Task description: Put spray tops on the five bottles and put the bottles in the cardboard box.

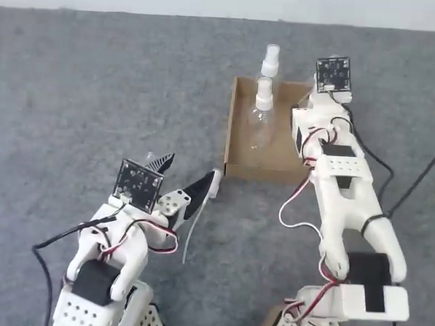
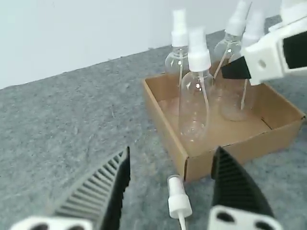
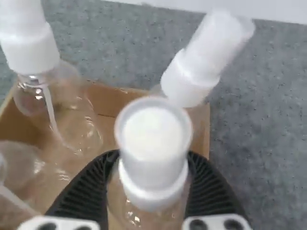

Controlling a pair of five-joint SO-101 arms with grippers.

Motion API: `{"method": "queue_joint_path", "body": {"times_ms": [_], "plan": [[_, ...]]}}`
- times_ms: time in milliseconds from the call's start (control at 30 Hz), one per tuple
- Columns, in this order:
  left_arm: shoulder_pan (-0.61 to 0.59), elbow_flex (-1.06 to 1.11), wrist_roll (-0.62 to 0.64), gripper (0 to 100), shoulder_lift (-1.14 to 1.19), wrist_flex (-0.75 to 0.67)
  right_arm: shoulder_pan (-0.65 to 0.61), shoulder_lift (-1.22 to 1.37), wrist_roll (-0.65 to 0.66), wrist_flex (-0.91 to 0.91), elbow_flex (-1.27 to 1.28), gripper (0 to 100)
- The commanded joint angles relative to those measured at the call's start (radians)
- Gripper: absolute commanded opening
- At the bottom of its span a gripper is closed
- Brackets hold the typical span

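Observation:
The cardboard box [image 1: 231,131] lies at the back centre of the table. Clear bottles with white spray tops stand in it, among them one [image 1: 262,116] near its left wall and one [image 1: 270,61] at its far edge. My right gripper [image 3: 151,162] hangs over the box's right side, shut on a capped bottle [image 3: 152,129]. A loose spray top [image 1: 214,182] lies on the grey mat by the box's front left corner, its tube trailing towards the front. My left gripper [image 2: 172,158] stands open just above it, and the spray top [image 2: 178,201] lies between the fingers.
Grey felt covers the whole table, with open room to the left of the box. In the left wrist view the right arm's white wrist [image 2: 273,55] hangs over the box [image 2: 158,115]. Cables run off both arms' bases.

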Motion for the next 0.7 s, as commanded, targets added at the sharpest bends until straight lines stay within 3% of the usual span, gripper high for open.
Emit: {"method": "queue_joint_path", "body": {"times_ms": [0,667], "plan": [[-0.006,-0.007,-0.006,25,-0.012,-0.034,0.010,-0.001,-0.008,-0.047,-0.038,0.6],[-0.006,-0.007,-0.006,25,-0.012,-0.034,0.002,0.012,-0.003,-0.041,-0.038,0.7]]}}
